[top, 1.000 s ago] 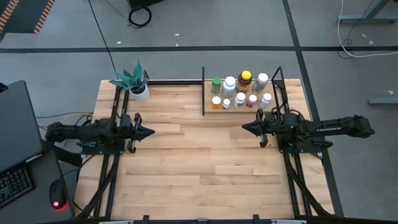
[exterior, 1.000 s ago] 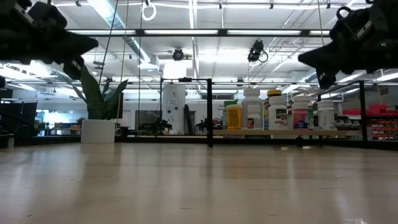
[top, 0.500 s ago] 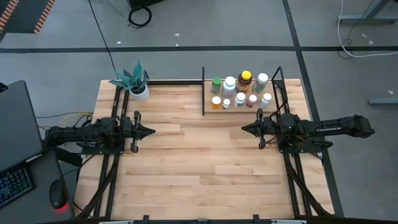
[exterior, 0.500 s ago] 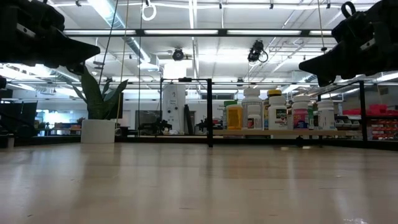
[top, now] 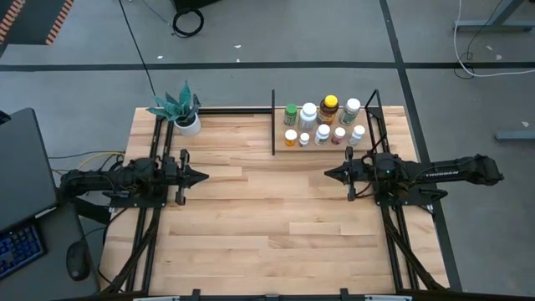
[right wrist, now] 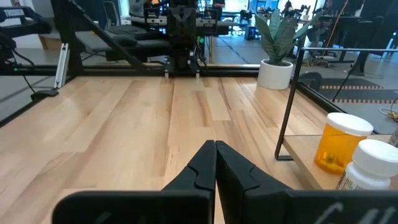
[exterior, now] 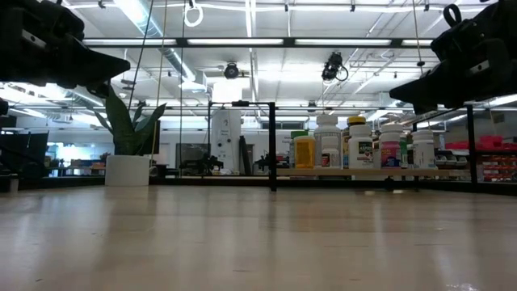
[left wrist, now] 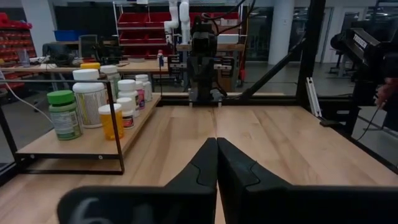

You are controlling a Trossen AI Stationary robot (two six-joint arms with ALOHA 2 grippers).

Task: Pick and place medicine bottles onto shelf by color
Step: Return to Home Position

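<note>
Several medicine bottles (top: 322,121) stand upright on the light-wood shelf (top: 288,144) at the table's far right; they also show in the low view (exterior: 355,145) and the left wrist view (left wrist: 93,102). Among them are a green-capped one (top: 290,113), a yellow-capped amber one (top: 329,107) and an orange one (right wrist: 336,143). My left gripper (top: 203,176) is shut and empty above the table's left side, pointing right. My right gripper (top: 328,173) is shut and empty just nearer than the shelf, pointing left. Both hang well above the tabletop in the low view.
A potted teal plant (top: 180,109) stands at the far left corner. The shelf's black uprights (top: 273,121) and back rail frame the bottles. Bare wooden tabletop (top: 267,209) lies between the two grippers. A laptop (top: 21,184) sits off the table's left edge.
My left gripper has stayed in about the same place. My right gripper has sunk slightly and levelled out. Both stay shut; the bottles have not moved.
</note>
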